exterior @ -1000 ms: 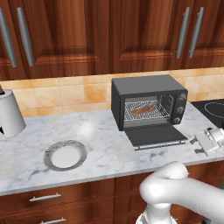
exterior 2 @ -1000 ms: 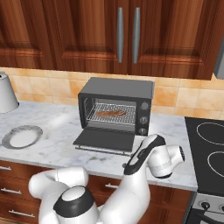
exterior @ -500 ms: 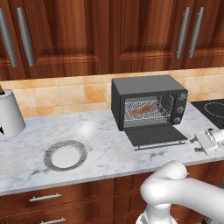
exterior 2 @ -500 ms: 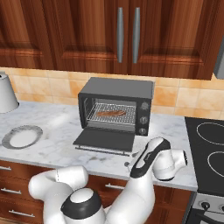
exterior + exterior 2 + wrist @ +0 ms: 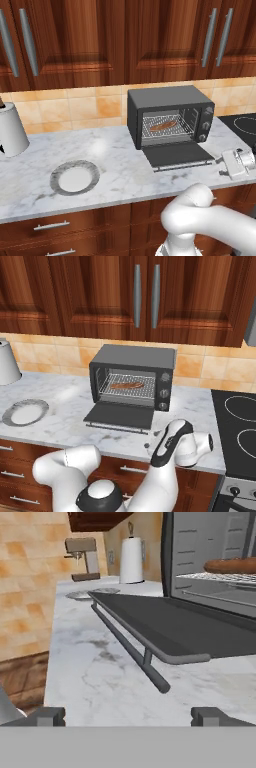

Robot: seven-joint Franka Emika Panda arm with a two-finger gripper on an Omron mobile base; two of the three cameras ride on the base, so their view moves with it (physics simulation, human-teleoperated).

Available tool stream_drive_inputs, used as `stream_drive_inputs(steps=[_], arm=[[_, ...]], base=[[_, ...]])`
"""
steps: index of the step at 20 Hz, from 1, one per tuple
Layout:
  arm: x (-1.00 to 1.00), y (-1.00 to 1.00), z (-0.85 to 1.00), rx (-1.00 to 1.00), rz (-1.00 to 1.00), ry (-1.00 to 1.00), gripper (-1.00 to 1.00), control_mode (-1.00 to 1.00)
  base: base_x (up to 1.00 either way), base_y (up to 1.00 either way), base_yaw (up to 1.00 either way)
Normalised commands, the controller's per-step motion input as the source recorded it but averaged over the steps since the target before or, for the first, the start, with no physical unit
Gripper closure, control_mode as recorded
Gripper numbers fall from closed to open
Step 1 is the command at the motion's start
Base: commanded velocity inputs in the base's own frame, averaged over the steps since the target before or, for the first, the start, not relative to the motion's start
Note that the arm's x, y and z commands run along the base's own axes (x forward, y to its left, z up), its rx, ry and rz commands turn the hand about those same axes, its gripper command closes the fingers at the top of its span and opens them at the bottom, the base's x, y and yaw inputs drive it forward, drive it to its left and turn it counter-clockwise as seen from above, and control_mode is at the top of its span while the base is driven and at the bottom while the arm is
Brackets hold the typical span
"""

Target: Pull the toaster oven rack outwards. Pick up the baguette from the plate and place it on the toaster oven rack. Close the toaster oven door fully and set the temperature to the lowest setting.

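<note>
Two steps look done: the baguette (image 5: 163, 126) lies on the rack (image 5: 165, 128) inside the oven (image 5: 170, 117), and the plate (image 5: 75, 177), toward the worktop's left front, is bare. I judge the step in hand to be closing the door (image 5: 176, 153), which lies dropped flat toward the worktop's front edge. The pincer (image 5: 127, 717) sits low over the worktop (image 5: 120, 155) just off the door's right front corner, jaws wide and holding nothing. Next it must get under or against the door's bar handle (image 5: 131, 648) and swing the door up until it shuts, then reach the knobs (image 5: 204, 124) on the right panel. The baguette's long axis runs side to side across the rack, parallel to the door's front edge.
</note>
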Motion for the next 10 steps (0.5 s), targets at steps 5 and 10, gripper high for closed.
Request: stream_drive_inputs(steps=[5,10], arm=[[0.2,0.0,-0.21,-0.16,-0.07,-0.05,-1.0,-1.0],[0.27,0.0,-0.09,-0.16,-0.02,0.0,-1.0,-1.0]], base=[[0.0,0.0,0.0],[0.0,0.0,0.0]])
